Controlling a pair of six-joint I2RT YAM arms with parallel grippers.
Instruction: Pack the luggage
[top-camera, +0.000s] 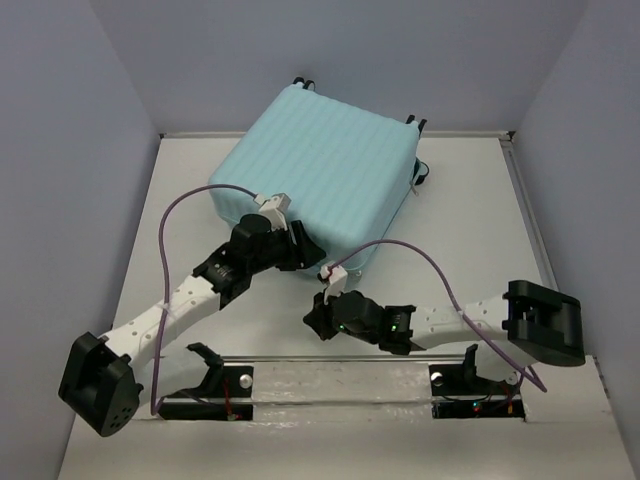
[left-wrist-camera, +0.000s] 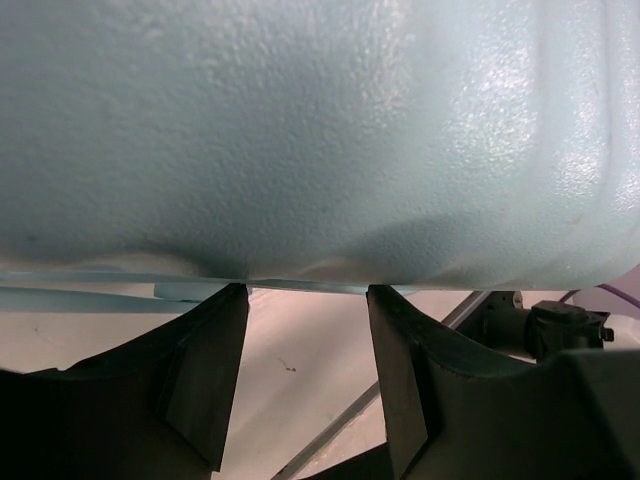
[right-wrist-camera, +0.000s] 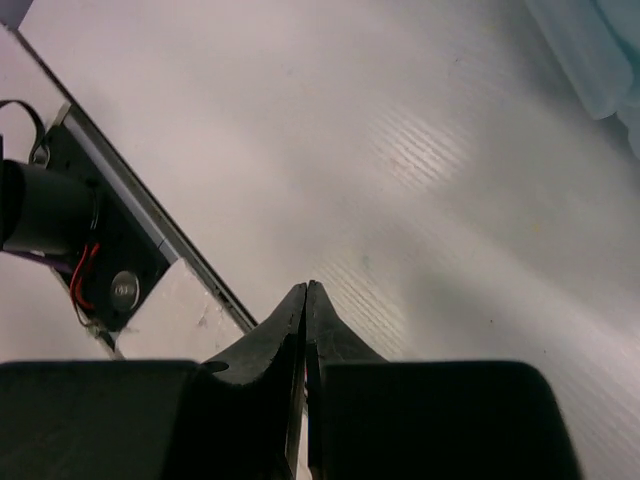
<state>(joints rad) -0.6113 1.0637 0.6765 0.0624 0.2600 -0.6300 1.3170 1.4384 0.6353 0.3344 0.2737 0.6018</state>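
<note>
Both claws are empty: left claw (left-wrist-camera: 307, 295), half spread, abuts the suitcase (top-camera: 320, 160) at frame centre, likely steadying it; right claw (right-wrist-camera: 307, 290) pinched closed.

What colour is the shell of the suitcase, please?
Pale mint-blue with fine ribbing; the suitcase shows best in the top external view.

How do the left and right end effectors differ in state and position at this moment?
The left end effector is open; the right end effector is shut on nothing. The left sits against the luggage; the right hangs over the table. Both are black, two-fingered.
</note>
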